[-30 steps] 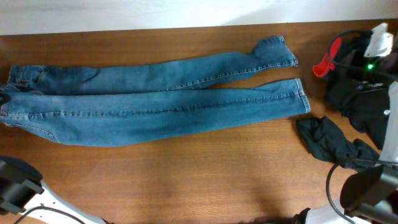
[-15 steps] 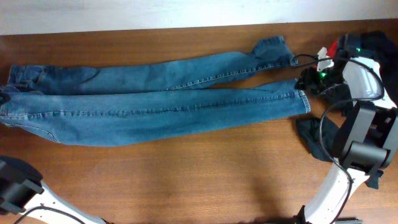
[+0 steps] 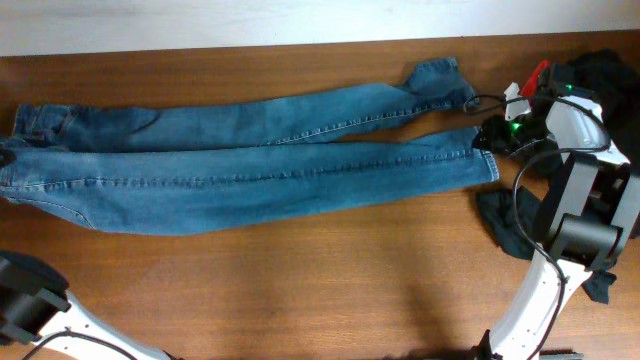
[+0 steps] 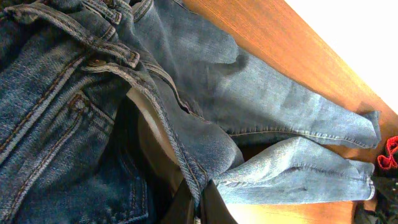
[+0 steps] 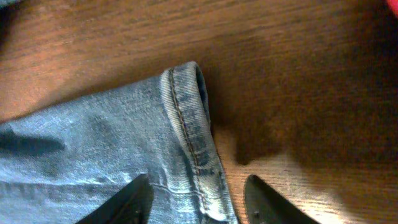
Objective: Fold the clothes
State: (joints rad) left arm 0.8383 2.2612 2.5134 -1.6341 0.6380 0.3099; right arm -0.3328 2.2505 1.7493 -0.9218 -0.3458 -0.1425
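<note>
**A:** Where are the jeans (image 3: 250,170) found?

**B:** Their legs are spread along the counter (image 3: 300,290). The waist is held up at its left edge, and both legs are stretched side by side toward the right edge.

**A:** How may the denim be described?

**B:** A faded medium blue is seen, with pale stitching along the seams (the far leg's hem is twisted up, toward the far-right corner).

**A:** And the left tool (image 4: 200,205)?

**B:** It is closed, and a seamed edge by the waist is pinched between its fingers.

**A:** The right tool (image 5: 198,202)?

**B:** It is held partly open astride the near leg's hem, and nothing is gripped.
</note>
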